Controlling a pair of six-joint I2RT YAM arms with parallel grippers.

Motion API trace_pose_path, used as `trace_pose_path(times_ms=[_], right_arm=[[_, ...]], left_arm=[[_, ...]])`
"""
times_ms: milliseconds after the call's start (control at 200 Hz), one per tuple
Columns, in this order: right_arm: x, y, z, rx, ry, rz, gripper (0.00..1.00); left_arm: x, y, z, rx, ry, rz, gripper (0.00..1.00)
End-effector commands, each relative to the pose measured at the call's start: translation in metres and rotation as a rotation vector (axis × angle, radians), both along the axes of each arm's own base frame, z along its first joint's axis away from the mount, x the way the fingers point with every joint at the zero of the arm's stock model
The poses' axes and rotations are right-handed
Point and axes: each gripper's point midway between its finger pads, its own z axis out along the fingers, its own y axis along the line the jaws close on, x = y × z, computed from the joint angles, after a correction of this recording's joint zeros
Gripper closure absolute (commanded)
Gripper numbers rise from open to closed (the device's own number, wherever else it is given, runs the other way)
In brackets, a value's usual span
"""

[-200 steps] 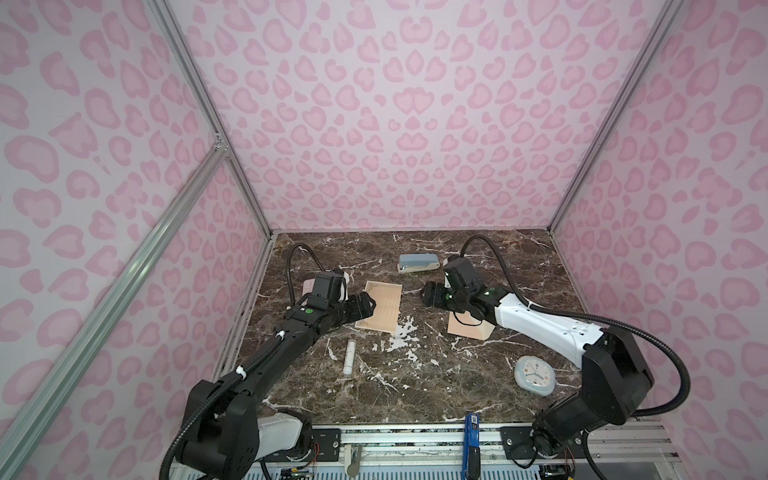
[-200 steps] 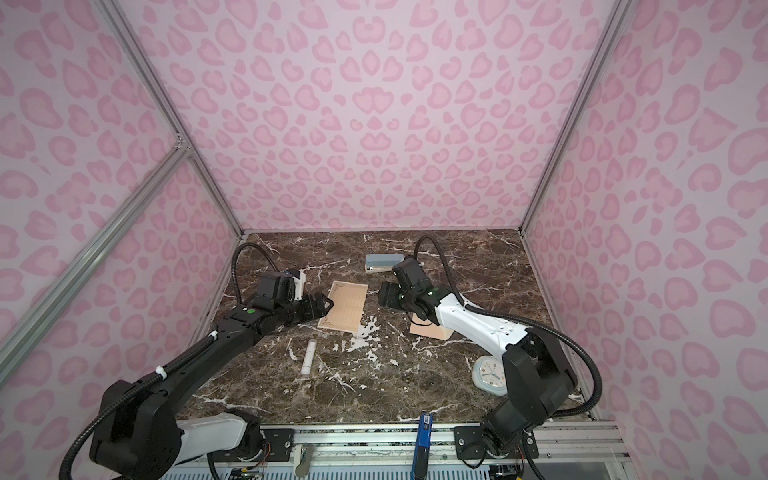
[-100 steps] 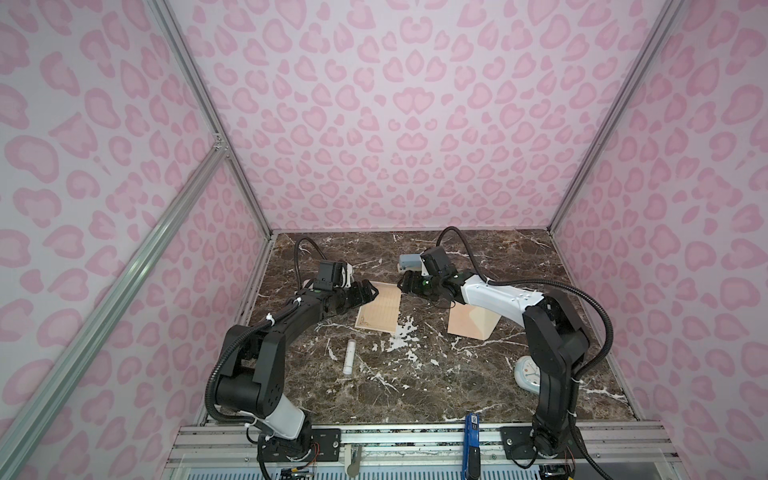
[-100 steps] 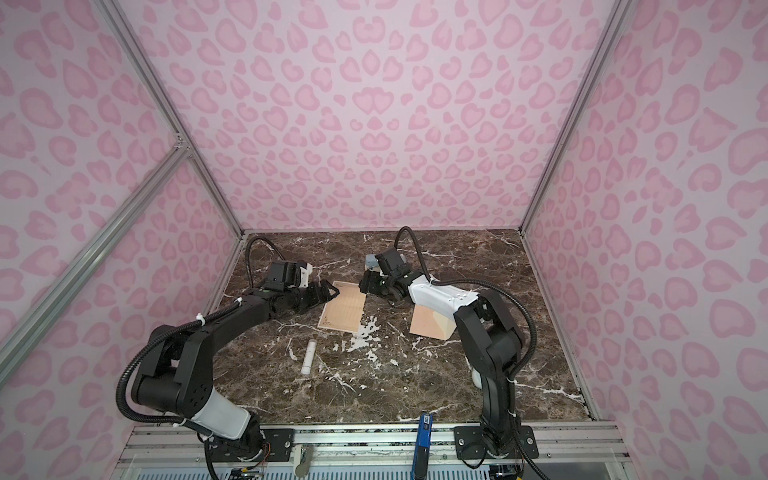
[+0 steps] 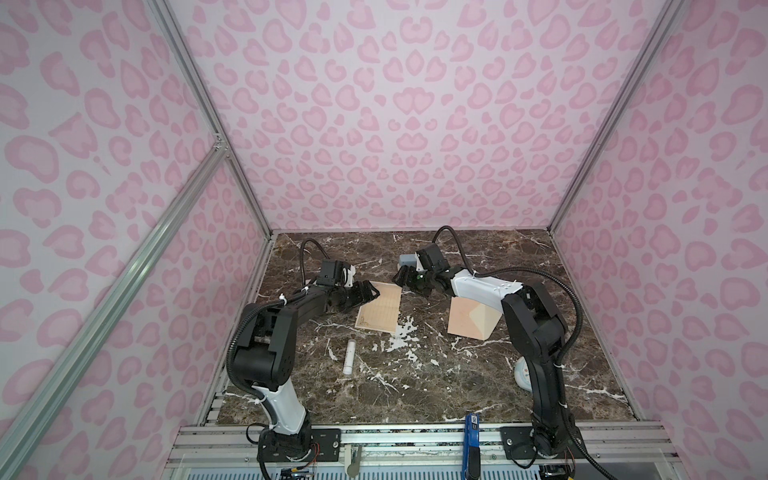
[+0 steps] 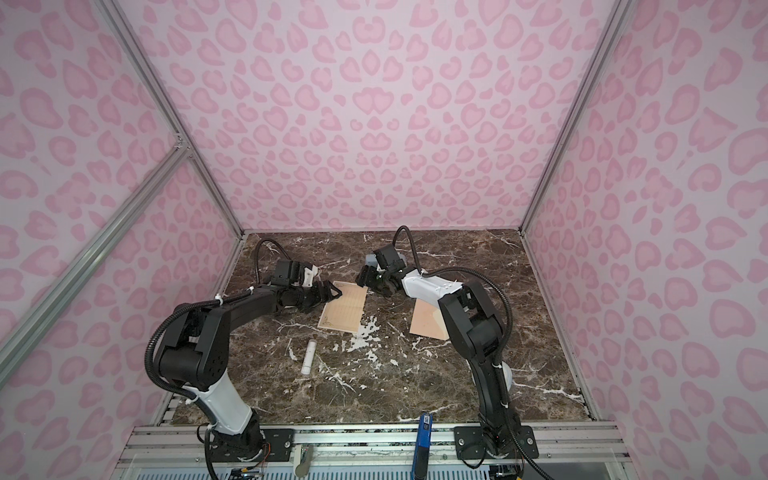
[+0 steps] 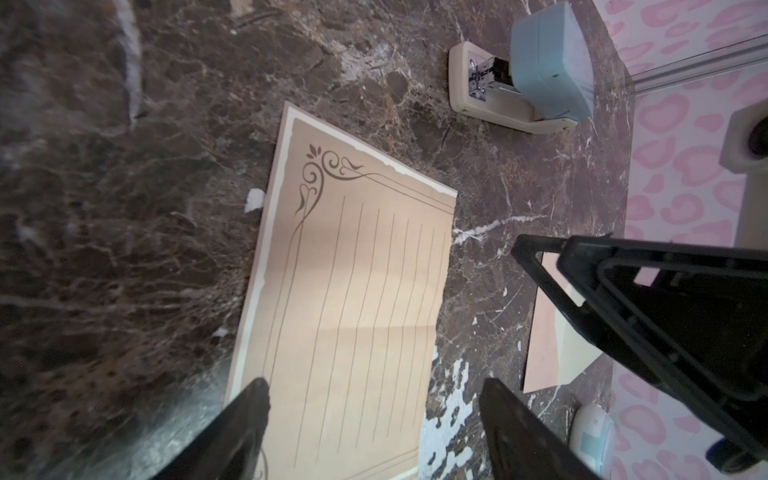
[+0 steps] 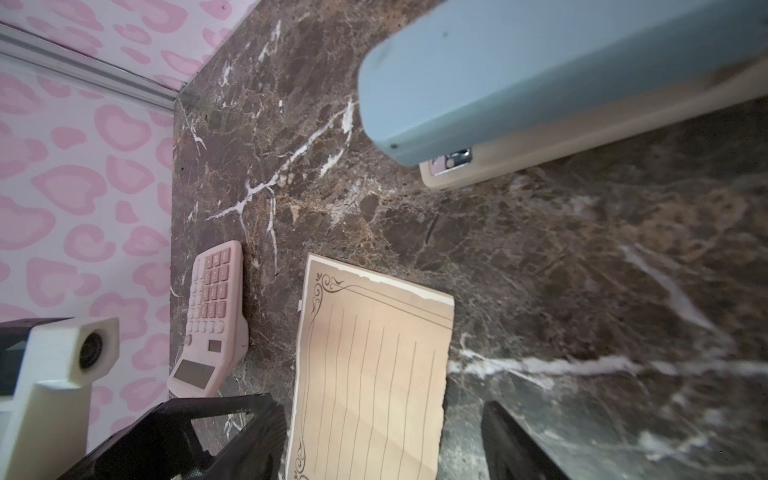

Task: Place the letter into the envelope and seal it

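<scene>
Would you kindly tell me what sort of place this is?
Probably a robot test booth staged as a desk: pink-patterned walls on an aluminium frame, a left arm and right arm mounted on a front rail, and a stapler on the marble-look tabletop.

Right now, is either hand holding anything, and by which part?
Nothing is held. The left hand and right hand are both open near the far end of the letter, not closed on it.

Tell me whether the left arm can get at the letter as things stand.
Probably yes: the left gripper hangs open over the letter's far left corner, with nothing between them.
</scene>
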Motion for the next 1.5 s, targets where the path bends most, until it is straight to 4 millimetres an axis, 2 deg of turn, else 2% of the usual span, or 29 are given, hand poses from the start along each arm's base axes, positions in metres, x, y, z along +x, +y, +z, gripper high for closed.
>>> trace_pose_path(times_ms=[0,285,820,1115,1315,1335,1370,1495], right_arm=[[0.002,0.004,-0.005,0.018,0.013,-0.001,0.24],[0.003,0.005,-0.011,0.021,0.023,-0.003,0.24],[0.015,0.009,-0.02,0.031,0.046,0.002,0.24],[0.015,0.015,-0.033,0.045,0.081,0.012,0.24],[0.016,0.017,-0.031,0.056,0.083,0.013,0.24],[0.015,0.016,-0.042,0.047,0.1,0.013,0.24],[0.014,0.016,-0.045,0.048,0.106,0.014,0.24],[0.015,0.022,-0.042,0.091,0.106,0.018,0.24]], left_arm=[[0.006,-0.005,0.003,-0.025,-0.027,-0.024,0.2],[-0.002,-0.006,-0.003,-0.033,-0.004,-0.042,0.22],[-0.013,0.014,-0.036,0.02,0.1,-0.017,0.22],[-0.015,0.016,-0.046,0.011,0.125,-0.027,0.23],[-0.015,0.015,-0.048,0.006,0.133,-0.031,0.23],[-0.015,0.015,-0.048,0.005,0.134,-0.032,0.23],[-0.015,0.016,-0.048,0.006,0.136,-0.03,0.23],[-0.015,0.015,-0.05,0.003,0.142,-0.035,0.23]])
